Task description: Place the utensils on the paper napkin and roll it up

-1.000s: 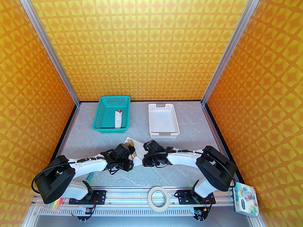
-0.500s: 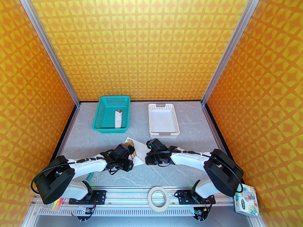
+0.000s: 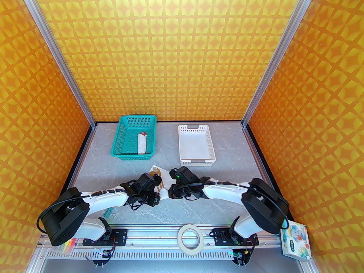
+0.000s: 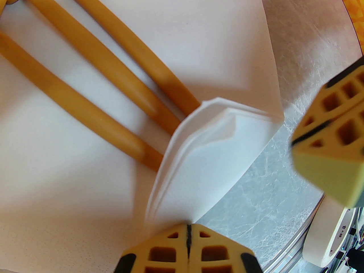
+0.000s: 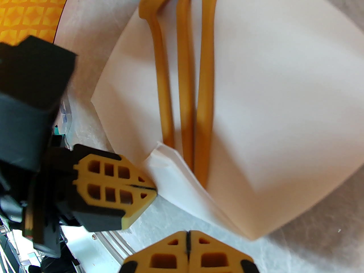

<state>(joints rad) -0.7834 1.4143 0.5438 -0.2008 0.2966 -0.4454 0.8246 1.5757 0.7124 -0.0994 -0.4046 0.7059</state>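
I stood by and saw the paper napkin lying flat on the counter, in the middle near the two arms. One corner pointed to the near side. The utensils lay side by side on it, three thin wooden sticks, one a spoon and one a fork. Their long way ran from near to far, heads at the far end, handle ends at the near corner.

That near corner was folded up over the handle ends. The left pincer was squeezed shut, and it seemed to pinch that folded flap right at its tips. The right pincer was shut too, with nothing in it. It hung just beside the near right edge of the napkin, not touching it.

The big bare part of the napkin lay to the right of the utensils. I thought the roll had to go sideways, across the sticks. The left arm was closest to the fold, and the right one was close enough to help push.
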